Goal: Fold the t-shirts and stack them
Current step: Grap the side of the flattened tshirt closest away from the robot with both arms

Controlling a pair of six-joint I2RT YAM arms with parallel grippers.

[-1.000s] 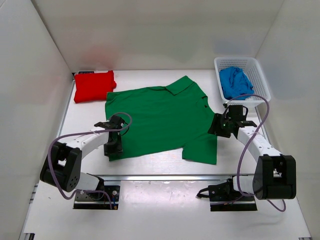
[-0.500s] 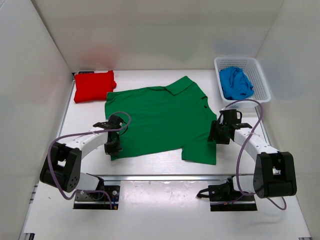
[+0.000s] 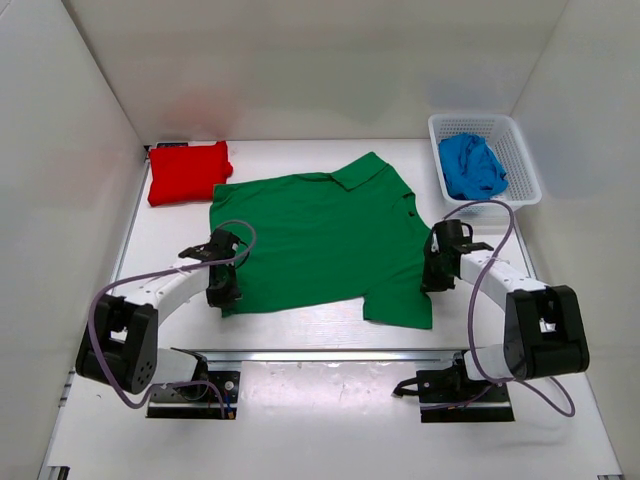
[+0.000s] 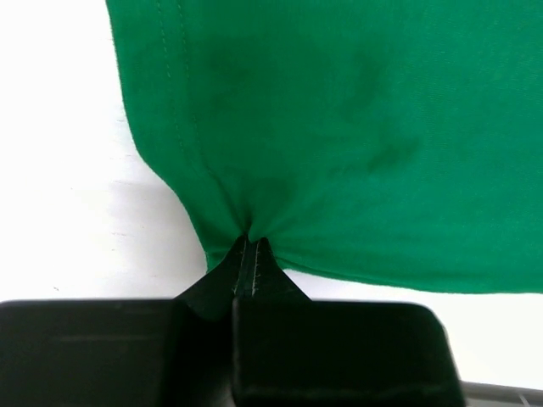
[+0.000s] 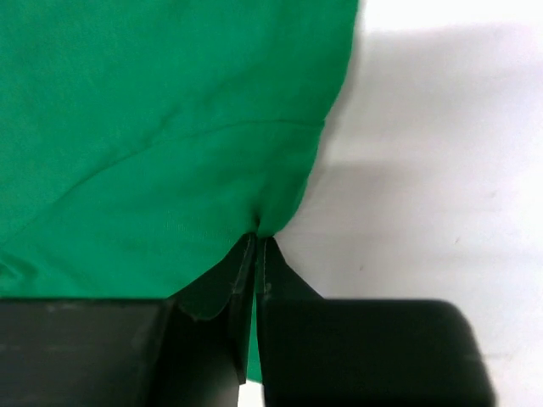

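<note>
A green polo t-shirt (image 3: 320,235) lies spread flat in the middle of the table. My left gripper (image 3: 222,290) is shut on its near left hem corner; in the left wrist view the green cloth (image 4: 339,127) puckers into the closed tips of that gripper (image 4: 250,242). My right gripper (image 3: 434,272) is shut on the shirt's right edge by the sleeve, and the right wrist view shows the green fabric (image 5: 153,127) pinched at its tips (image 5: 259,237). A folded red t-shirt (image 3: 187,170) rests at the back left. A crumpled blue t-shirt (image 3: 470,165) lies in the basket.
A white mesh basket (image 3: 520,160) stands at the back right corner. White walls enclose the table on the left, back and right. A metal rail (image 3: 330,353) runs along the near edge, with both arm bases on its near side.
Both grippers have closed on the green shirt, the left on its hem corner, the right on its right edge. The right gripper moved down onto the cloth.
</note>
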